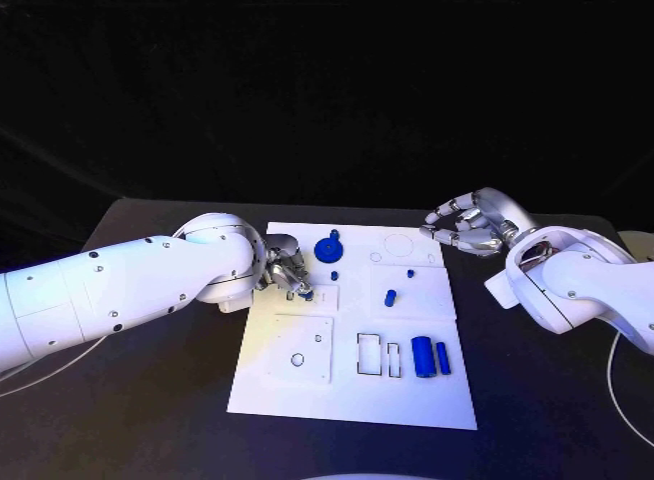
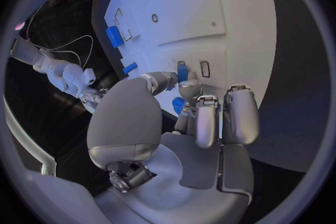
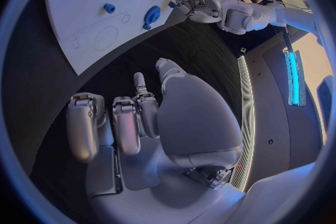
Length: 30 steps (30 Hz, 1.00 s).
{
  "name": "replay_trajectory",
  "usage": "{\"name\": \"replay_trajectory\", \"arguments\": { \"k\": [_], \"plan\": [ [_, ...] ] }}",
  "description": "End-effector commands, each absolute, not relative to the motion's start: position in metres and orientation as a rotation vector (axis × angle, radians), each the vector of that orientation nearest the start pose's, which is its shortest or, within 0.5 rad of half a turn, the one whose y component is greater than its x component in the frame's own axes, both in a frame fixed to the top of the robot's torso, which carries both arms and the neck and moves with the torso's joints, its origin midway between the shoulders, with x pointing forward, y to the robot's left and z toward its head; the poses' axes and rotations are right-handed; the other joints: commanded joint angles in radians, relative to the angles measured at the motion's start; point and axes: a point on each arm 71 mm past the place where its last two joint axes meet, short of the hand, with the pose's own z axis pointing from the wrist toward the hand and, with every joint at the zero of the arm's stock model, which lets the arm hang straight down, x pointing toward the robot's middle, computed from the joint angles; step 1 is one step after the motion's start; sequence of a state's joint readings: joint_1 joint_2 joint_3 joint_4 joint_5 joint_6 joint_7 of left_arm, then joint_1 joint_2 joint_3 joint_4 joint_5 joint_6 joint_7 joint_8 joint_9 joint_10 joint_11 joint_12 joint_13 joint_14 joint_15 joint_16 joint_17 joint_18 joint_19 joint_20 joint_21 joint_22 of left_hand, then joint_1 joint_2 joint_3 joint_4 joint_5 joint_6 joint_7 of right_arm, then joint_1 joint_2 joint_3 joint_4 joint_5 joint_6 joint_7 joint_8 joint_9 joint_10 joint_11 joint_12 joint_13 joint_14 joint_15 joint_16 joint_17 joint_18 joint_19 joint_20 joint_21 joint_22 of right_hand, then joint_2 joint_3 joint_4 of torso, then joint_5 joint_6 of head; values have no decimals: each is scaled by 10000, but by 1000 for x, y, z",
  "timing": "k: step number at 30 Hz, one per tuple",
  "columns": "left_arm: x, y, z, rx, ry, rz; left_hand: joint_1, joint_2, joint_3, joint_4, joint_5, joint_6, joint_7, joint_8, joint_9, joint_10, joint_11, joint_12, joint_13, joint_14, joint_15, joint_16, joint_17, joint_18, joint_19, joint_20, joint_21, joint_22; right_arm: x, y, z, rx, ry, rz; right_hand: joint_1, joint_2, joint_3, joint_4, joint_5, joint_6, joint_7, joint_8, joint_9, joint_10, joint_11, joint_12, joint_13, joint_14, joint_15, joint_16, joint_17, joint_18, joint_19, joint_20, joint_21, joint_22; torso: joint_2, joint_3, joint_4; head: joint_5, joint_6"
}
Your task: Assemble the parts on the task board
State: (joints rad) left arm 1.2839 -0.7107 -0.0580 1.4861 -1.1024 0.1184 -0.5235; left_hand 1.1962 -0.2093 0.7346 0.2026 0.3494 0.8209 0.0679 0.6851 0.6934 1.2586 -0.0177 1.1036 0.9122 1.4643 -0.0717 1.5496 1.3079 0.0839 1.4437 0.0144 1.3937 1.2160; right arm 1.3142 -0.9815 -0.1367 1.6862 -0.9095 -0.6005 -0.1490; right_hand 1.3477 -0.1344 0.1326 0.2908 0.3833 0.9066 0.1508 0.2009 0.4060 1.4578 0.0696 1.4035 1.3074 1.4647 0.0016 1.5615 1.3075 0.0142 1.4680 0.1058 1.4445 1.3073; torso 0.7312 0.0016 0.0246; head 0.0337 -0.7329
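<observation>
I see two blue cylinder parts [image 1: 431,357] lying on their sides nearest me on the white rectangular task board [image 1: 356,395], black counter [image 1: 154,420] beneath. Mid-board, my left hand [image 1: 287,270] pinches a small blue peg [image 2: 182,73]. Farther, my right hand [image 1: 469,228] hovers curled, holding nothing, off the board's far right corner.
</observation>
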Motion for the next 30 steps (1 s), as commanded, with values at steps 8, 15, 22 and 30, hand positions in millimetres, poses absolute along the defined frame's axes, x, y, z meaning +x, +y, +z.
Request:
{"name": "replay_trajectory", "arguments": {
  "k": [8, 15, 22, 30],
  "plan": [
    [493, 157, -195, -305, 22739, -4422, -120, -36, 1433, -1369, 114, 169, -69, 544, 1083, 95, 5, 73, 51, 995, -81, 58, 2400, -151, 62, -13, 54, 37, 467, -240, -153, 4748, 15735, 7832, -101, 26, 53, 2, 39, 57, -11, 53, 13, 40, -37, 43, 1462, 973, -74, -44, 2259, 187, 373, -71, -34, 1773, -5, 1, 4, -6, 11],
    [492, 155, -196, -177, 22855, -4396, -137, -49, 1442, -1383, 158, 181, -77, 555, 1095, 122, -2, 106, 93, 998, -86, 64, 2409, -156, 72, -17, 68, 64, 467, -240, -153, 4747, 15738, 7831, -101, 26, 53, 2, 39, 57, -11, 53, 13, 40, -37, 43, 1462, 973, -74, -44, 2259, 187, 373, -71, -34, 1773, -3, 4, 2, 7, 0],
    [491, 155, -197, -56, 22975, -4350, -282, -117, 1503, -1435, 490, 258, -123, 647, 1195, 213, -43, 189, 192, 1009, -121, 89, 2445, -168, 96, -46, 109, 140, 467, -240, -153, 4757, 15740, 7817, -101, 26, 53, 2, 39, 57, -11, 53, 13, 40, -37, 43, 1462, 973, -74, -44, 2259, 187, 373, -71, -34, 1773, 2, 5, -2, 27, -22],
    [492, 152, -197, -6, 22991, -4356, -401, -123, 1530, -1420, 632, 295, -152, 720, 1278, 261, -64, 227, 239, 1013, -139, 98, 2457, -173, 104, -63, 124, 171, 467, -239, -154, 4753, 15741, 7830, -131, 12, 71, -7, 76, 62, -16, 61, 12, 35, -42, 34, 1455, 972, -77, -46, 2253, 190, 368, -74, -48, 1766, -5, 4, 8, 43, -38]
  ]
}}
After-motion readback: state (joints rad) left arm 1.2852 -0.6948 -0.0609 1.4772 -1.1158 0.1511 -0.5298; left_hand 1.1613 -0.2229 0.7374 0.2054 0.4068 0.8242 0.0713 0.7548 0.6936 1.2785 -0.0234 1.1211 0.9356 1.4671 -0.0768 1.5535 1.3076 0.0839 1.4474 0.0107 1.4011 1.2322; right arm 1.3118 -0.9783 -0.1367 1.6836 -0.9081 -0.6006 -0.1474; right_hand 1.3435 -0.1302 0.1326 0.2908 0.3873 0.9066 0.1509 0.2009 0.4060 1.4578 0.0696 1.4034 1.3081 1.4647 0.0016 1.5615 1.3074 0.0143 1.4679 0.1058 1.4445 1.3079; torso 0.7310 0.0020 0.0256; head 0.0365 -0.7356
